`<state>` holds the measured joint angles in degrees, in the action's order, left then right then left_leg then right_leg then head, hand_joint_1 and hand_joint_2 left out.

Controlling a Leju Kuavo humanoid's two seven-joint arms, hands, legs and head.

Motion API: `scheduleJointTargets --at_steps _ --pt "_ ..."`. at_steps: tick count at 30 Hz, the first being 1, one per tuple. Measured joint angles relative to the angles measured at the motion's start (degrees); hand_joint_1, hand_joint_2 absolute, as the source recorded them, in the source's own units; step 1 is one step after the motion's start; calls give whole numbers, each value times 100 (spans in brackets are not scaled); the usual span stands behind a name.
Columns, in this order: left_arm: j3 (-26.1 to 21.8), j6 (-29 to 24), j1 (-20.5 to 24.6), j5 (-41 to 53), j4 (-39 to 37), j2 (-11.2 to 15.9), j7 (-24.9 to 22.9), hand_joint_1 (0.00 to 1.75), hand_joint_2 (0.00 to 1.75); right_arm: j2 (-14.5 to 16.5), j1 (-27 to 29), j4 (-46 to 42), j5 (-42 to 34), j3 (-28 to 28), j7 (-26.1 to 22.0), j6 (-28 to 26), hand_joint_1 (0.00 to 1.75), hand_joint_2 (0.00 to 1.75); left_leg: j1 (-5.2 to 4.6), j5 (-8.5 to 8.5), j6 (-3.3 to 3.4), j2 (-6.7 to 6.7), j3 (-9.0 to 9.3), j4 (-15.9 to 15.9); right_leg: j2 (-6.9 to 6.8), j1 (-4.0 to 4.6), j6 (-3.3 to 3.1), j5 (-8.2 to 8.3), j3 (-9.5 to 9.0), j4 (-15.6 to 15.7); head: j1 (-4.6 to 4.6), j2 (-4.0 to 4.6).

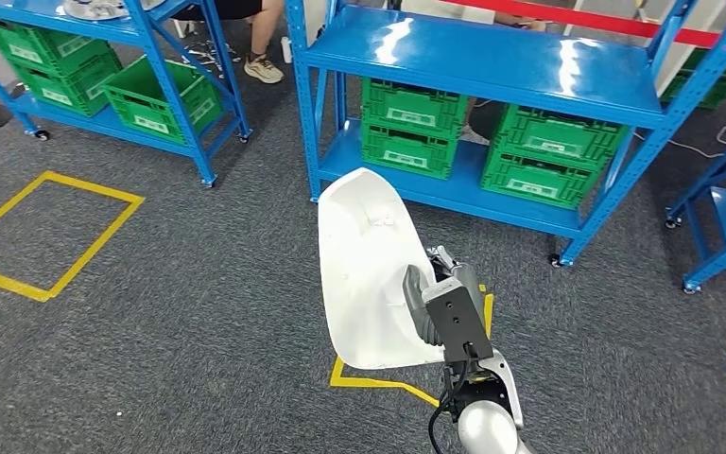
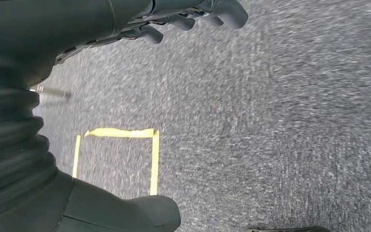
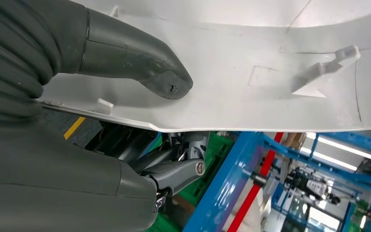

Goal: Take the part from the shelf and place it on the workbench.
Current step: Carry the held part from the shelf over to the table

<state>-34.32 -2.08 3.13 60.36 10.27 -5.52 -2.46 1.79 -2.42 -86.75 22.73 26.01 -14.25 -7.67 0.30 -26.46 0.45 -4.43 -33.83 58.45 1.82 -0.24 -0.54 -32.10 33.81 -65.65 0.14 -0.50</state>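
Right hand (image 1: pixel 435 307) grips white part (image 1: pixel 364 274); left hand (image 2: pixel 174 21) seemingly empty.

The part (image 1: pixel 364 265) looks like smooth white moulded plastic with a soft satin sheen. The right hand (image 1: pixel 440 303) gripping it has matt grey rubbery fingers and a ribbed cover; the left hand (image 2: pixel 183 17) looks the same. The shelves (image 1: pixel 492 57) are glossy blue painted metal, catching bright reflections. The crates (image 1: pixel 411 128) are green ribbed plastic. The floor (image 1: pixel 198 312) is rough grey carpet with yellow tape (image 1: pixel 52 232) stuck on it.
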Motion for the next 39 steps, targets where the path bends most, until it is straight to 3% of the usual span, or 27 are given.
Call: scheduleJointTargets --at_steps 2,3,5,7,9,11,12,13,15,17,18,20,21,23,25,27,29,30,32,34,36,37,39 --pt "-3 -1 12 19 2 -19 -13 0 175 3 -4 -5 76 0 60 34 175 175 0 24 -50 -138 -48 35 188 5 -32 206 -272 601 2 0" --pt "-7 -2 12 28 3 -26 -22 0 175 7 -2 -12 122 0 83 68 175 175 8 44 -87 -193 -79 39 218 13 -35 211 -293 684 3 0" --pt "-27 -2 -5 31 2 -29 -40 0 175 27 5 -39 209 0 111 158 175 175 17 86 -167 -273 -134 27 98 13 -59 258 -278 716 7 0" --pt "-54 -2 -18 21 -2 -41 -47 0 175 65 7 -59 270 2 119 246 175 175 6 -13 -227 -66 -230 174 -34 -16 -125 309 -283 766 -21 0" --pt "-71 -2 -4 14 -4 -56 -60 0 175 88 28 -63 304 3 100 306 175 175 9 -363 -288 267 -490 750 -193 -27 -162 327 -278 790 -65 0" --pt "-80 0 2 11 -4 -59 -77 0 175 90 61 -63 317 4 65 335 175 175 40 -687 -353 379 -784 1454 -369 -26 -166 328 -258 787 -82 0" --pt "-83 2 -5 15 -4 -59 -79 0 175 90 72 -63 320 5 52 343 175 175 57 -712 -377 398 -818 1591 -455 -28 -163 329 -251 783 -84 0" --pt "-86 6 -14 28 -4 -58 -68 0 175 90 77 -63 322 6 44 350 175 175 75 -634 -394 421 -736 1506 -538 -32 -157 328 -247 778 -85 0" --pt "-89 13 -18 68 -2 -61 -20 0 175 91 75 -63 328 7 32 370 175 175 97 -331 -417 604 -300 775 -693 -38 -120 314 -249 754 -89 0" --pt "-89 16 -3 111 4 -83 37 0 175 91 70 -63 334 8 1 397 175 175 85 -164 -359 828 43 159 -814 -14 -42 284 -250 716 -90 0" --pt "-89 17 0 131 6 -95 57 0 175 90 69 -63 334 11 -22 409 175 175 73 -157 -310 880 91 48 -865 4 0 278 -253 707 -82 0" --pt "-89 20 -10 176 6 -103 80 0 175 91 69 -63 331 23 -56 420 175 175 51 -142 -205 767 53 53 -970 8 71 280 -270 723 -56 0" --pt "-89 28 -16 188 4 -105 88 0 175 91 66 -63 328 30 -60 422 175 175 53 -127 -164 702 42 40 -931 -7 111 253 -273 702 -47 0" --pt "-88 52 -10 208 3 -108 103 0 175 90 66 -61 320 36 -62 419 175 175 69 -82 -83 567 36 12 -620 -42 168 20 -147 384 -24 0" --pt "-85 71 9 250 4 -102 121 0 175 80 98 -51 296 37 -63 402 175 175 66 -48 -32 421 4 8 -279 -54 178 -363 200 -368 1 0" --pt "-77 81 20 312 4 -94 115 0 175 60 151 -42 267 37 -65 365 175 175 42 -33 -12 250 -21 22 -203 -45 159 -521 499 -943 10 0" --pt "-67 83 17 370 4 -93 74 0 175 46 186 -42 251 37 -68 311 175 175 27 -27 -14 74 -31 46 -163 -29 109 -261 423 -711 14 0" --pt "-61 78 18 391 4 -93 51 0 175 43 197 -42 246 37 -68 283 175 175 25 -23 -21 -10 -33 57 -76 -21 72 -31 243 -313 16 0" --pt "-39 62 36 415 7 -97 21 0 175 29 221 -45 244 37 -69 240 175 175 17 -10 -59 -155 -55 76 153 -10 20 245 -59 388 21 0" --pt "-8 33 56 437 10 -98 -23 0 175 12 249 -49 243 36 -69 217 175 175 25 17 -130 -269 -100 71 230 11 -1 292 -142 632 22 0" --pt "14 0 53 458 9 -86 -99 0 175 5 259 -55 242 35 -72 207 175 175 45 49 -207 -342 -138 41 126 20 -49 330 -143 660 20 0" --pt "19 -13 47 464 8 -79 -134 0 175 7 258 -58 242 35 -74 205 175 175 44 40 -236 -279 -159 56 71 12 -86 356 -155 692 17 0" --pt "20 -31 57 471 4 -65 -167 0 175 8 260 -67 239 35 -86 209 175 175 29 -171 -283 34 -313 359 -76 -10 -165 403 -179 758 -17 0"
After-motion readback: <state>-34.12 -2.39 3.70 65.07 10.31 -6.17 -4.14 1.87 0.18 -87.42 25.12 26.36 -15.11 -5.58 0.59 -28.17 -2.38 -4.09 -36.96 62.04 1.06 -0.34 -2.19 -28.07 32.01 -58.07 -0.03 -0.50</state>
